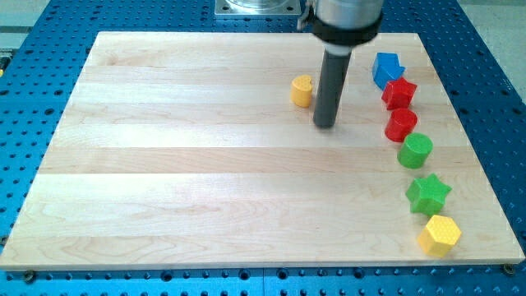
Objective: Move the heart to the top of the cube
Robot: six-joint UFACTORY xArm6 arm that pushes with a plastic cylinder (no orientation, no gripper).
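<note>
Tabletop (205,164): pale wood board on blue perforated base (33,16).

Rod (330,82) comes down upright from view's top, dark, straight. My tip (325,126) on board, upper middle. No hand on this rig, so nothing held; tip touches no block.

Yellow heart (302,90) just beside rod, to view's left, apart from it.

Blocks in curved line down view's right edge, well right of tip: blue block (386,68), red block (399,93), red cylinder (401,125), green cylinder (416,150), green star (428,194), yellow hexagon (440,235).

Cube: cannot tell which block.
</note>
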